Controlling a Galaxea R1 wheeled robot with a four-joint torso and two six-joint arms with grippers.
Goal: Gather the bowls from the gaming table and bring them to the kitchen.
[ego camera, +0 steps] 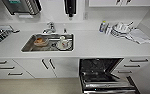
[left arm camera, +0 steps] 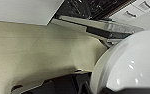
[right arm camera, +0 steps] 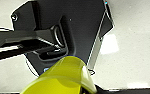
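The kitchen faces me in the head view: a white worktop, a steel sink and white cabinets. A glossy white bowl looms close in the left wrist view, carried above the cream floor, with my left gripper shut on its edge. A yellow-green bowl sits just as close in the right wrist view, and my right gripper is shut on it. The gaming table is out of view.
The sink holds an orange-brown dish and white crockery. An open dishwasher juts out low on the right. Stacked dishes and a cloth lie on the worktop's right. A towel dispenser and a soap dispenser hang above.
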